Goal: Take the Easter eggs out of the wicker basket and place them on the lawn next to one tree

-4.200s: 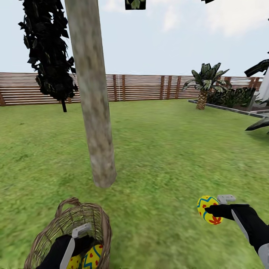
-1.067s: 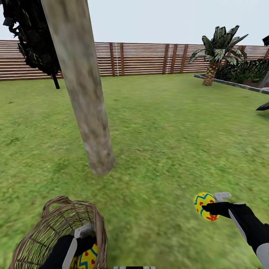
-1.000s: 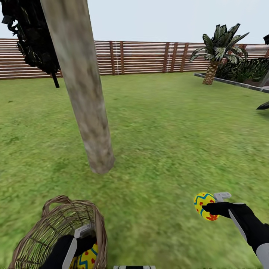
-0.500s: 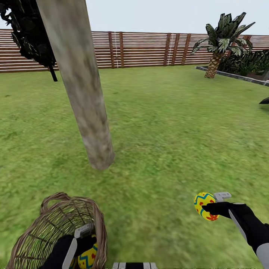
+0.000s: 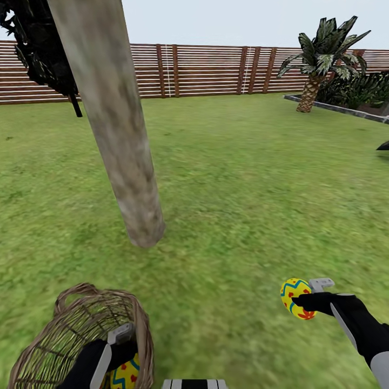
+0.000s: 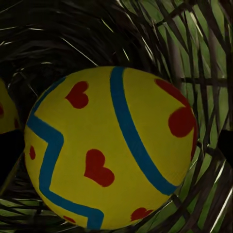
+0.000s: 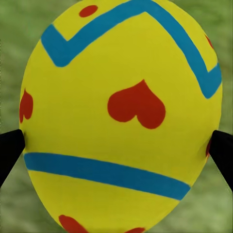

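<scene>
Right tool (image 5: 302,302) clamps egg (image 5: 295,297); left tool (image 5: 121,346) inside basket (image 5: 65,335), grip unclear.

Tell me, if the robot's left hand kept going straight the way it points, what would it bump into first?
Most likely the egg sitting inside the basket. The left gripper reaches down into the basket, and its wrist camera shows that egg right ahead between the fingers. Whether they already touch it is unclear.

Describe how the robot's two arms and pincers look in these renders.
Both arms are matte black with a light grey panel along the forearm. The right pincer has dark black fingers and a pale grey squared bracket beside it. The left pincer carries a similar pale grey bracket. No cables or markings are visible.
</scene>
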Robot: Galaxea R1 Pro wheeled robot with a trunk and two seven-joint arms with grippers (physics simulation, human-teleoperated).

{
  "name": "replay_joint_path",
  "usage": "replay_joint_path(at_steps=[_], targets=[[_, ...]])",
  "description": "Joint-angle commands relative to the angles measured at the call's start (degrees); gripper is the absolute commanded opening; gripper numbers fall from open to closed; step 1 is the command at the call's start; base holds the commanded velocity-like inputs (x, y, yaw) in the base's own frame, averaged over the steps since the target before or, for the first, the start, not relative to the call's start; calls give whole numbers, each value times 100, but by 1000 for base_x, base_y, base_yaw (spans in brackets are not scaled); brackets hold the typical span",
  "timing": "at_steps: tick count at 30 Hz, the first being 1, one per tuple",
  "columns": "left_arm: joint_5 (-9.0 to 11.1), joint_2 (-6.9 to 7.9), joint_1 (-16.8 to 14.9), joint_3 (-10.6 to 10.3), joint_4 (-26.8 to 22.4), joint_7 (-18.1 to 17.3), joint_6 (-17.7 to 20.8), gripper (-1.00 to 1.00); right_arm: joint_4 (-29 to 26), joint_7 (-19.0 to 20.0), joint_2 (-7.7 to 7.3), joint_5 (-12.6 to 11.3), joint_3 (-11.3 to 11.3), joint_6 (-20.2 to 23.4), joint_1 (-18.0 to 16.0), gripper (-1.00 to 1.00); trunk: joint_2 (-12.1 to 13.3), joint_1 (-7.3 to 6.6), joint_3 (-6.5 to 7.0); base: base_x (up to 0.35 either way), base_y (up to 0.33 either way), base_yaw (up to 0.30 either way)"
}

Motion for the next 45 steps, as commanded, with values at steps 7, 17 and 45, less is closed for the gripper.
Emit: replay_joint_path(at_steps=[7,17,45], targets=[[59,-3,-2,21,-14,16,30,100,15,22,10,21,-11,30,-2,-100,-2,-1,-5,4,0,0],[59,-12,-2,12,-9,16,32,100,23,25,10,22,-11,30,-2,-100,-11,17,-160,0,0,0],[68,-38,-2,21,-16,16,30,-100,23,35,7,21,-12,30,-2,-100,-22,38,-337,0,0,0]])
